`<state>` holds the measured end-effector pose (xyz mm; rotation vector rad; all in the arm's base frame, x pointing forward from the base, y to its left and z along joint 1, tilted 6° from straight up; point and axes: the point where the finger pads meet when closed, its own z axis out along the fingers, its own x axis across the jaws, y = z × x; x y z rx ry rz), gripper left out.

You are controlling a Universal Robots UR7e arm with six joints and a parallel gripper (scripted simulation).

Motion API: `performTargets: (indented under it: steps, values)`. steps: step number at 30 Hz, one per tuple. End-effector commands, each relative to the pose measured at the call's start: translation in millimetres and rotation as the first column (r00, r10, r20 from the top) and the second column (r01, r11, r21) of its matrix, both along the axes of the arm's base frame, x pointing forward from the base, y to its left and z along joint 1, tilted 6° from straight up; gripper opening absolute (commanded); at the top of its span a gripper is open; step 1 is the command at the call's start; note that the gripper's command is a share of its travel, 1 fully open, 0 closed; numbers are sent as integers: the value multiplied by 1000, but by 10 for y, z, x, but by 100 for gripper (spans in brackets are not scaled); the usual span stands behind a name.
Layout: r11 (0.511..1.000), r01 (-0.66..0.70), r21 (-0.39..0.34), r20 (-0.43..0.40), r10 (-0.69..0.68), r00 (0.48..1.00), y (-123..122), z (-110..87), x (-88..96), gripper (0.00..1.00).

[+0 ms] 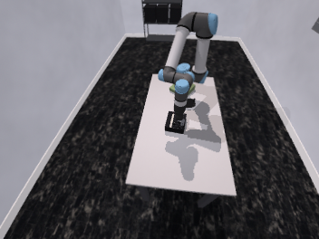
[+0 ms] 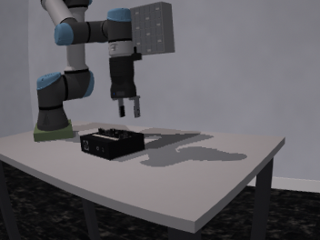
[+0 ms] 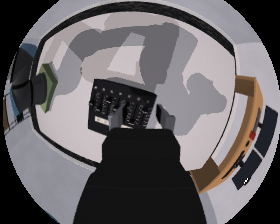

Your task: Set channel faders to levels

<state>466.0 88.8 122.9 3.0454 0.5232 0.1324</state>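
Note:
The black lighting desk [image 1: 175,129] [image 2: 95,148] [image 3: 92,120] stands flat on the table, with its controls facing up. A pale tape strip [image 2: 105,137] [image 3: 101,120] runs across its top; the writing on it is too small to read. Rows of fader slots and small caps show in the wrist view, but their levels cannot be made out, and I cannot tell which is the master. My gripper [image 2: 129,115] [image 3: 141,109] is open and empty, pointing down above the desk and clear of it. In the wrist view its fingers and body hide part of the desk's near side.
The white table [image 1: 149,167] [image 2: 182,181] [image 3: 65,142] carries the arm's green base block [image 2: 53,132] [image 3: 49,87] behind the desk. Arm shadows fall across the tabletop. A grey panelled box [image 2: 152,29] shows behind the arm. A black shelf [image 1: 163,1] stands at the far wall.

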Motion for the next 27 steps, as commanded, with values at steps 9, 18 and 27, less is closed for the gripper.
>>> performTargets:
  steps: [9, 18, 27]
  values:
    - [972, 233, 14, 8, -233, 972, 49, -97, 113, 100]
    - [964, 264, 17, 9, -264, 964, 55, -112, 128, 100]
    - [964, 265, 18, 9, -265, 964, 55, -113, 129, 0]
